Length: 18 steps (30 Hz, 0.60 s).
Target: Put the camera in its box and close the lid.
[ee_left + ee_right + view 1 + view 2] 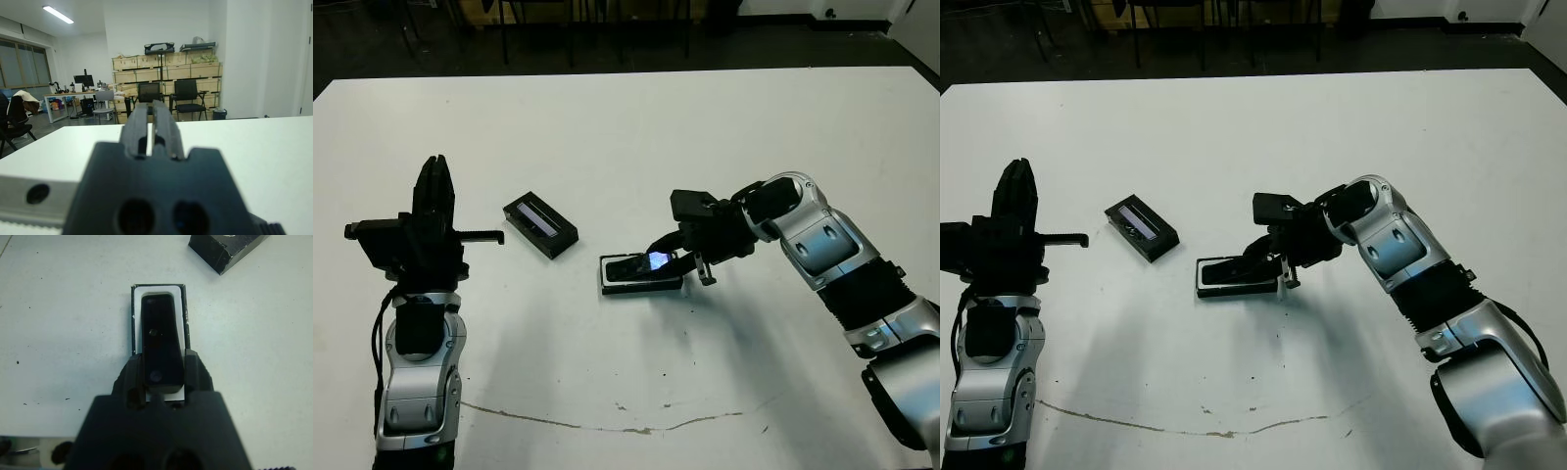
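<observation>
Counting from my head cameras: one camera (161, 347), one box (138, 316), one lid (540, 225), all on the white counter (636, 127). My right tool (161, 372) has its two fingers (195, 372) closed against the camera's long sides, holding it with its far end down in the box's white lining and its near end tilted up (the little screen glows bluish there). The box sits mid-counter; the lid lies apart on its left, pale strip up, nothing between them. My left tool (152, 125) is raised off the counter, well left of the lid, fingers nearly together, holding nothing. Beyond the counter's far edge, chairs (188, 95) and wooden crates (166, 66).
</observation>
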Motion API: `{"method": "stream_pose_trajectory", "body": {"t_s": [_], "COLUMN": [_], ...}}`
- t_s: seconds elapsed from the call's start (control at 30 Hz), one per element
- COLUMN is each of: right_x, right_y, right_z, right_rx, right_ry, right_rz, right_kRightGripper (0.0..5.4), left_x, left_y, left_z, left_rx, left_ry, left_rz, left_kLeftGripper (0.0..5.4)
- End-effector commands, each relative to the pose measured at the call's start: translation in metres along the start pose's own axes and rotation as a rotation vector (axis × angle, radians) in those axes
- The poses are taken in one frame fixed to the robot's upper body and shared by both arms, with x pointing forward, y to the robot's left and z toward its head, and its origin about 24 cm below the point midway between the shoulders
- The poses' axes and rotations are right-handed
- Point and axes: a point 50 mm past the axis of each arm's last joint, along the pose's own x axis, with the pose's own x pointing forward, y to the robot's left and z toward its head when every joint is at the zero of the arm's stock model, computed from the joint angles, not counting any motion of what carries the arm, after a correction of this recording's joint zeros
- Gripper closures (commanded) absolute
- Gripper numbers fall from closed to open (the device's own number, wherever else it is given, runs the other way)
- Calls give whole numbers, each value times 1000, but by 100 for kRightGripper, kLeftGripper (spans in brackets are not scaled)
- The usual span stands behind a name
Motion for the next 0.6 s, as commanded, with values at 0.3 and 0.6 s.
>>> {"method": "stream_pose_trajectory", "body": {"t_s": [0.3, 0.6], "right_x": [-28, -55], "right_y": [-9, -9], "right_z": [12, 27], "right_rx": [-113, -151], "right_ry": [-88, -116], "right_rz": [-81, -246], "right_kRightGripper": [307, 150], "left_x": [-4, -3], "left_y": [2, 2], "left_z": [-6, -6], "left_rx": [3, 11], "left_ry": [39, 33], "left_rz": [6, 4], "left_kLeftGripper": [540, 540]}}
